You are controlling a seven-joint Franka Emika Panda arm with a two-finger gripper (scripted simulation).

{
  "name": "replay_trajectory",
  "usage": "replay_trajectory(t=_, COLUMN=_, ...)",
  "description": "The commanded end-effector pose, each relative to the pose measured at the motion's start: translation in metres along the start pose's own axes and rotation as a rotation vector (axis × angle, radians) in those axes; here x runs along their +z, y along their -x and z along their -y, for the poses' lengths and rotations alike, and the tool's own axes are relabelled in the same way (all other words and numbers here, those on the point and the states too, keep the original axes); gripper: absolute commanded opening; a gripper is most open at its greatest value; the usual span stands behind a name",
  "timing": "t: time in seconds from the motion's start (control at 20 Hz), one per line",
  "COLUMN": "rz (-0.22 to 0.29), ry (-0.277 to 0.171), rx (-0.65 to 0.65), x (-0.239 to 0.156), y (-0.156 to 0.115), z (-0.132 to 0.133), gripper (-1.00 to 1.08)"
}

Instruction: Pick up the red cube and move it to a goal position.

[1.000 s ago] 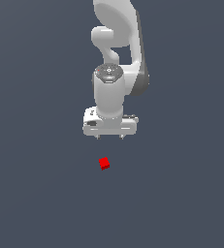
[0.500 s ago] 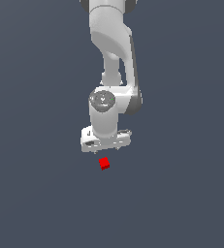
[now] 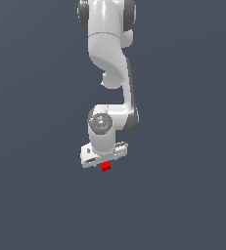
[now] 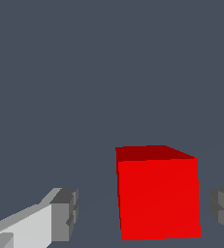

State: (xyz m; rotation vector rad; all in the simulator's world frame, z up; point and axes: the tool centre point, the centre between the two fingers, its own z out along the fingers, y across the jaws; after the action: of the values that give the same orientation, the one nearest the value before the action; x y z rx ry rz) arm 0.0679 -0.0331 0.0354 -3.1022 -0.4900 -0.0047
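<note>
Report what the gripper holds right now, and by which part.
Nothing is held. The gripper is open; the red cube sits between its fingers, gaps on both sides.

Plain, uniform dark slate-grey backdrop [image 3: 31, 122] all around, evenly lit, without visible seams or furniture.

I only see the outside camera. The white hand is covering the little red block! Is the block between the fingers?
Observer: Yes. In the wrist view the red cube sits between the two fingers, with a gap showing on each side.
Child: So it isn't squeezing it yet?
Observer: Not yet. The gripper is open and neither pad touches the cube.
Child: Is the block in the middle?
Observer: No, it sits closer to one finger than to the other.
</note>
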Motion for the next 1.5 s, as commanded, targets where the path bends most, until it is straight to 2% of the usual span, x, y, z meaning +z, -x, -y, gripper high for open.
replay_trajectory(t=0.0, rz=0.001, ry=0.0, rx=-0.021, x=0.008, y=-0.004, z=-0.002, gripper=1.0)
replay_trajectory(t=0.35, rz=0.003, ry=0.0, rx=-0.042, x=0.016, y=-0.008, z=-0.004, gripper=1.0)
replay_trajectory(t=0.4, rz=0.003, ry=0.0, rx=-0.042, x=0.016, y=-0.008, z=-0.004, gripper=-1.0)
replay_trajectory(t=1.05, rz=0.003, ry=0.0, rx=-0.041, x=0.013, y=-0.008, z=-0.004, gripper=-1.0)
replay_trajectory(t=1.45, rz=0.003, ry=0.001, rx=-0.042, x=-0.016, y=-0.004, z=0.007, gripper=-1.0)
